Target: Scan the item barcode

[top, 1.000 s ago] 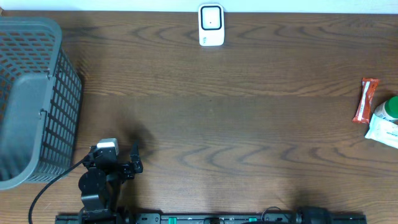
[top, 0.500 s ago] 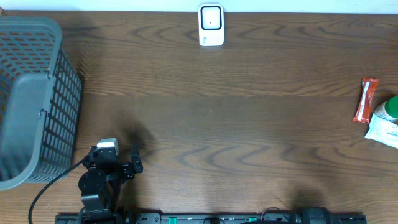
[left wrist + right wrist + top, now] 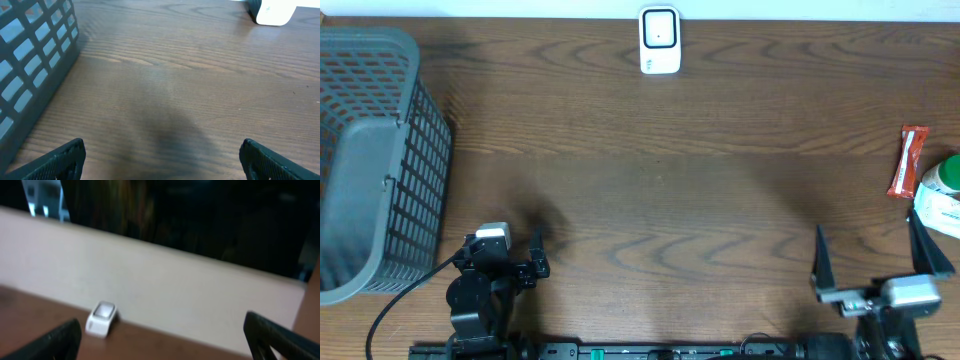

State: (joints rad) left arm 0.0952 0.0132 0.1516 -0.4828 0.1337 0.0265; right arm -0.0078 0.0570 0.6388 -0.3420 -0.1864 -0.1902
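Note:
The white barcode scanner (image 3: 659,40) stands at the table's far edge, centre; it also shows in the left wrist view as the scanner (image 3: 272,12) and, blurred, in the right wrist view as the scanner (image 3: 101,318). Candidate items lie at the right edge: a red snack bar (image 3: 908,160), a green-capped bottle (image 3: 946,174) and a white packet (image 3: 936,212). My right gripper (image 3: 872,250) is open and empty, near the front edge just left of these items. My left gripper (image 3: 505,250) is open and empty at the front left, over bare wood (image 3: 162,160).
A grey mesh basket (image 3: 370,150) fills the left side of the table, close beside my left arm; its wall is the basket (image 3: 35,65) in the left wrist view. A pale wall (image 3: 190,285) rises behind the table's far edge.
My right arm has come down into the overhead view at the front right, jaws spread wide. The left arm and all objects have stayed still.

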